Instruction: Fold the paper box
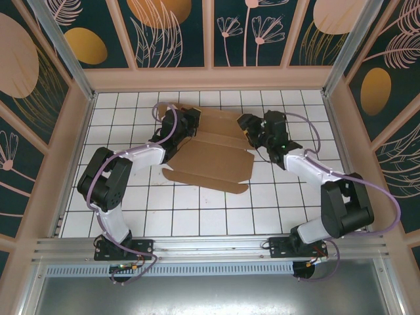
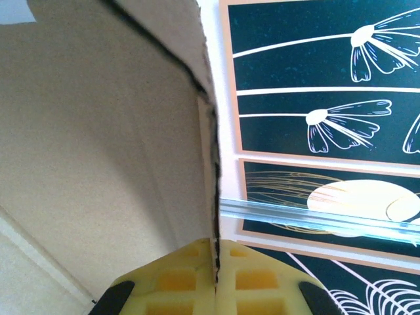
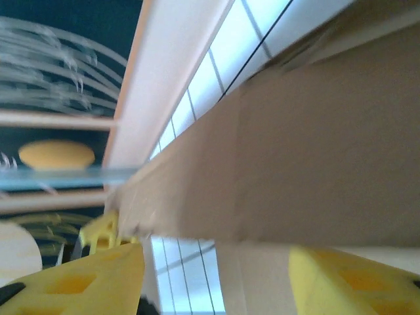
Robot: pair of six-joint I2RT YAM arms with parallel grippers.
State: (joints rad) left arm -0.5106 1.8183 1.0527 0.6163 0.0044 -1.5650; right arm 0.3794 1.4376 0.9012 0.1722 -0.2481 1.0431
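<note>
I note left arm and right arm, black joint housings, white link shells, lilac cable looped along each, yellow waffle-ribbed pads on left gripper and right gripper, black fittings beside them

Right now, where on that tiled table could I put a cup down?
The bare tiles between the left arm and right arm, nearer than the paper box, are free. It is crowded further back, where the left gripper and right gripper meet it.

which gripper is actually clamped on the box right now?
The left gripper: its yellow jaws are shut on an edge of the paper box. The right gripper has its jaws standing apart, not pinching the cardboard.
</note>
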